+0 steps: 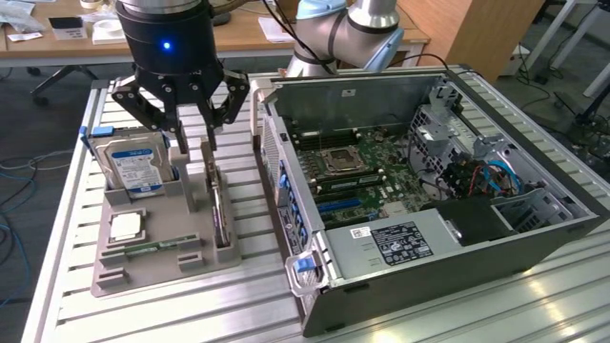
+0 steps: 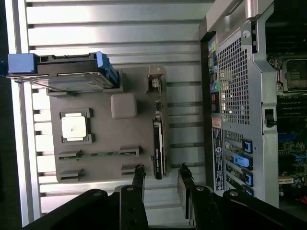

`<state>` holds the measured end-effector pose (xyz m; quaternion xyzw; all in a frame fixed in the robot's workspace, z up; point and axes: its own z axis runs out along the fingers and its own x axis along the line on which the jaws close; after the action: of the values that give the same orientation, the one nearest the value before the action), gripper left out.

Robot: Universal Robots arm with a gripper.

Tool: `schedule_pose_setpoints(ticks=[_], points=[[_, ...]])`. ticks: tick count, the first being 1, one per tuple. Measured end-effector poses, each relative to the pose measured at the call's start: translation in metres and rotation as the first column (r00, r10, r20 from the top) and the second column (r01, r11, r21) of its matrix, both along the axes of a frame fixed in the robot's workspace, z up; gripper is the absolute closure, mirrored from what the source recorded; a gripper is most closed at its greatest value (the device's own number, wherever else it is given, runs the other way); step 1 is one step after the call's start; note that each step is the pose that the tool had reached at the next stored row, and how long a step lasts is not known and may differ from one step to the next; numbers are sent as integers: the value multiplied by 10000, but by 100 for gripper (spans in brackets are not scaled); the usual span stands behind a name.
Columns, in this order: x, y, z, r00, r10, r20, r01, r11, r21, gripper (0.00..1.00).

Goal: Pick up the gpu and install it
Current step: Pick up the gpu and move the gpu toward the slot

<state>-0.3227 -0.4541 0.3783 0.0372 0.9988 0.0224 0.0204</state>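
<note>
The gpu [image 1: 218,209] is a thin card standing on its edge in a slot of the grey holder tray [image 1: 162,268], between the hard drive and the computer case. In the wrist view the gpu [image 2: 159,140] shows edge-on, with its metal bracket end farther from the fingers. My gripper [image 1: 193,134] hangs open above the card's far end and touches nothing. In the wrist view the gripper [image 2: 161,175] has one finger on either side of the card's line, and nothing is held between them.
The tray also holds a silver hard drive [image 1: 133,164] in blue rails, a square processor [image 1: 126,226] and a memory stick [image 1: 153,248]. The open computer case [image 1: 448,236] lies at the exterior view's right, its motherboard [image 1: 367,171] exposed. Everything rests on a slatted aluminium table [image 1: 238,314].
</note>
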Motion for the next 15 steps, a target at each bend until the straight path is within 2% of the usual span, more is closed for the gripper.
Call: schedule_pose_setpoints(ticks=[15], points=[[0,0,-51,10000,1,0,-1,10000,0,58]])
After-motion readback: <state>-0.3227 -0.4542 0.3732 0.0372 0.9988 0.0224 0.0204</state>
